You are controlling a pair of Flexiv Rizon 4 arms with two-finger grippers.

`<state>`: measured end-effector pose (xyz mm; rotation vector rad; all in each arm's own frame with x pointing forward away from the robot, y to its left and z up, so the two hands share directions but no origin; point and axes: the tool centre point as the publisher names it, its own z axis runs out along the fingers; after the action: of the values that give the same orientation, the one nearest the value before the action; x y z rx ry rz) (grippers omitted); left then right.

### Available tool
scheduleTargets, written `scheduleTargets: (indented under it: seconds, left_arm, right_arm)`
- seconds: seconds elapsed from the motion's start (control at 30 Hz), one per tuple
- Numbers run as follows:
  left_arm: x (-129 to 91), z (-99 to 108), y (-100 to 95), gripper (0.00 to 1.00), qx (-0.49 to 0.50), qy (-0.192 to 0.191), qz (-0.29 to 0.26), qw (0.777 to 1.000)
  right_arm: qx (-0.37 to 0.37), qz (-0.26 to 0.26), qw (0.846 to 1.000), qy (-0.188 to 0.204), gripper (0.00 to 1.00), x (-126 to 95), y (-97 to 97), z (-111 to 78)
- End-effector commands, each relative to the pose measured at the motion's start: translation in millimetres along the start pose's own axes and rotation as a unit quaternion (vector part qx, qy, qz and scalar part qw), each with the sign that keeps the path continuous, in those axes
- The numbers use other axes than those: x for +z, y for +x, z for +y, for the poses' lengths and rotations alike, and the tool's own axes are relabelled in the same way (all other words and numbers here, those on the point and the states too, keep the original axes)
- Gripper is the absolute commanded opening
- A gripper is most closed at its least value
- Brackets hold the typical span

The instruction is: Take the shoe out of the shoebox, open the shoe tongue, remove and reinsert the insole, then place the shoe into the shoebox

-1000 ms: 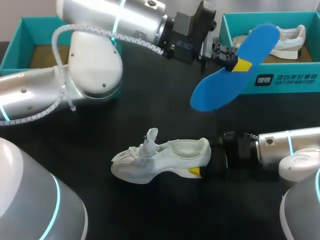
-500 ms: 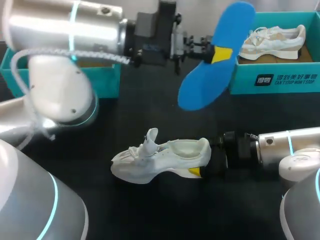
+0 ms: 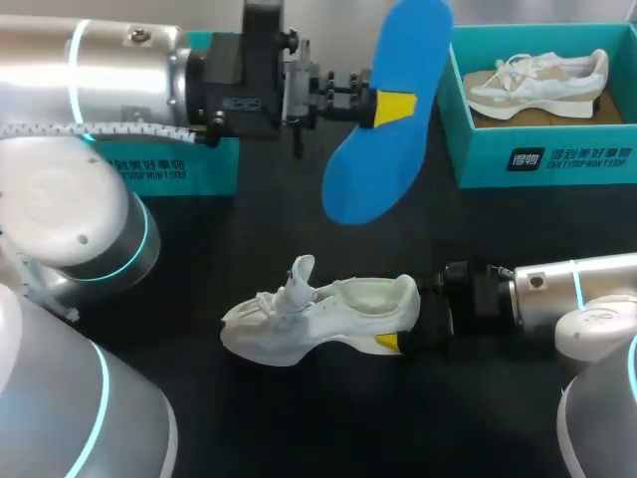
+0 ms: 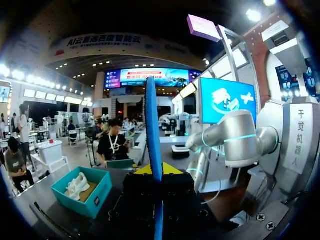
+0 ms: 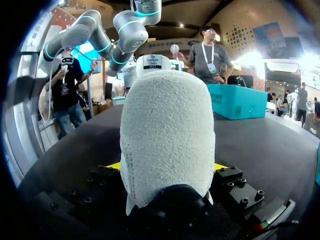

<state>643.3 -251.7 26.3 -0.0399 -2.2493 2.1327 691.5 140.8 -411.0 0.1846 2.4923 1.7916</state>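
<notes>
My left gripper (image 3: 383, 108) is shut on a blue insole (image 3: 373, 169), held high above the table and nearly upright. In the left wrist view the insole (image 4: 152, 130) stands edge-on between the fingers of this gripper (image 4: 155, 172). A white shoe (image 3: 314, 321) lies on the black table, toe to the left, tongue raised, its inside bare. My right gripper (image 3: 398, 334) grips the heel from the right. In the right wrist view the heel (image 5: 167, 135) fills the gap between the yellow fingertips (image 5: 220, 166), which touch it on both sides.
A teal shoebox (image 3: 537, 159) at the back right holds a second white shoe (image 3: 542, 80). Another teal box (image 3: 159, 167) stands at the back left, partly behind my left arm. The left arm's big white joints take up the front left.
My left arm has carried the insole to the left, away from the right box, and turned it more upright. The shoe and the right gripper have not moved.
</notes>
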Motion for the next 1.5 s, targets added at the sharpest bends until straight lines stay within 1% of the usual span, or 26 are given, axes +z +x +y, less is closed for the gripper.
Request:
scheduleTargets:
  seconds: [0.03,0.13,0.17,0.2,0.23,0.27,0.37,0.43,0.53,0.6,1.13,1.2,1.23,1.3,1.33,1.5]
  left_arm:
    - [-9.3,1.1,3.1,0.00,0.001,0.000,0.000,1.000]
    - [-9.3,1.1,3.1,0.00,0.001,0.000,0.000,1.000]
    - [-12.4,0.3,6.0,0.00,-0.010,0.010,0.014,1.000]
    - [-16.3,0.5,8.2,0.00,-0.028,0.016,0.019,0.999]
    - [-20.7,1.0,10.2,0.00,-0.046,0.032,0.027,0.998]
    - [-25.7,1.5,12.6,0.00,-0.057,0.037,0.027,0.997]
    - [-35.3,4.7,22.9,0.00,-0.086,0.042,0.027,0.995]
    - [-39.6,8.7,29.8,0.00,-0.093,0.039,0.022,0.995]
    - [-47.1,11.7,35.6,0.00,-0.114,0.044,0.018,0.992]
    - [-53.6,8.5,41.5,0.00,-0.128,0.059,0.026,0.990]
    - [-53.6,8.5,41.5,0.00,-0.128,0.059,0.026,0.990]
    - [-50.8,3.7,38.8,0.00,-0.128,0.046,0.028,0.990]
    - [-51.2,0.9,38.5,0.00,-0.128,0.050,0.036,0.990]
    - [-53.0,-2.9,38.0,0.00,-0.130,0.046,0.037,0.990]
    - [-55.0,-5.0,37.8,0.00,-0.138,0.053,0.039,0.988]
    - [-62.4,-9.2,38.4,0.00,-0.145,0.042,0.041,0.988]
  right_arm:
    - [0.000,0.000,1.000,0.002,0.00,-0.1,1.4,0.8]
    - [0.000,0.000,1.000,0.002,0.00,-0.1,1.4,0.8]
    - [0.000,0.000,1.000,0.002,0.00,-0.1,1.4,0.8]
    - [0.000,0.000,1.000,0.002,0.00,-0.1,1.4,0.8]
    - [0.000,0.000,1.000,0.002,0.00,-0.1,1.4,0.8]
    - [0.000,0.000,1.000,0.002,0.00,-0.1,1.4,0.8]
    - [0.000,0.000,1.000,0.002,0.00,-0.1,1.4,0.8]
    - [0.000,0.000,1.000,0.002,0.00,-0.1,1.4,0.8]
    - [0.000,0.000,1.000,0.002,0.00,-0.1,1.4,0.8]
    - [0.000,0.000,1.000,0.002,0.00,-0.1,1.4,0.8]
    - [0.000,0.000,1.000,0.002,0.00,-0.1,1.4,0.8]
    - [0.000,0.000,1.000,0.002,0.00,-0.1,1.4,0.8]
    - [0.000,0.000,1.000,0.002,0.00,-0.1,1.4,0.8]
    - [0.000,0.000,1.000,0.002,0.00,-0.1,1.4,0.8]
    - [0.000,0.000,1.000,0.002,0.00,-0.1,1.4,0.8]
    - [0.000,0.000,1.000,0.002,0.00,-0.1,1.4,0.8]
